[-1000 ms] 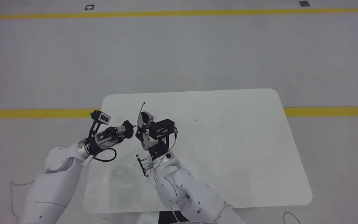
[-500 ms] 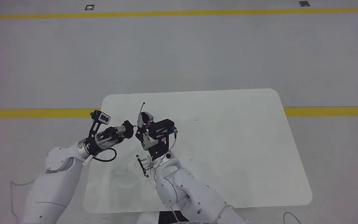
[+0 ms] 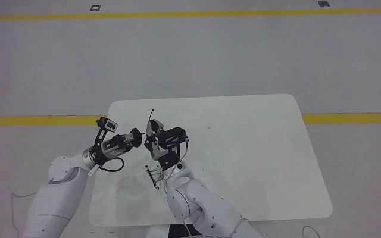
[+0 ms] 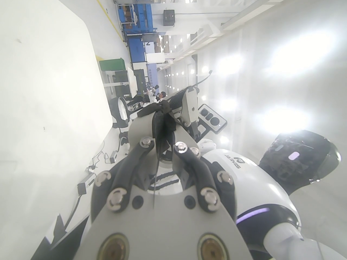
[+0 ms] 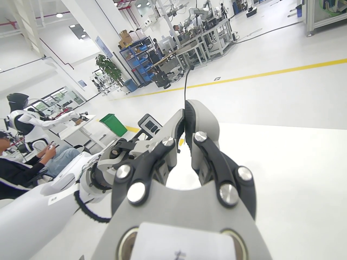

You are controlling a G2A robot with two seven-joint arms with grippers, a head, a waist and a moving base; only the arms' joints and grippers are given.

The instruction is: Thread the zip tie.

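Observation:
A thin black zip tie (image 3: 152, 114) is held up in the air over the left part of the white table (image 3: 250, 149). My right gripper (image 3: 152, 131) is shut on it; in the right wrist view the strip (image 5: 186, 87) rises straight out of the closed fingertips (image 5: 185, 109) to a small head at its end. My left gripper (image 3: 140, 137) sits close beside the right one, tip to tip. It is shut on a thin black strip (image 4: 156, 174) that runs back between its fingers (image 4: 162, 109). The right gripper (image 4: 187, 104) shows just beyond it.
A thin black frame on my right arm shows over the table, below the two grippers. The table's middle and right side (image 3: 268, 178) are bare white surface. Yellow floor lines run behind the table.

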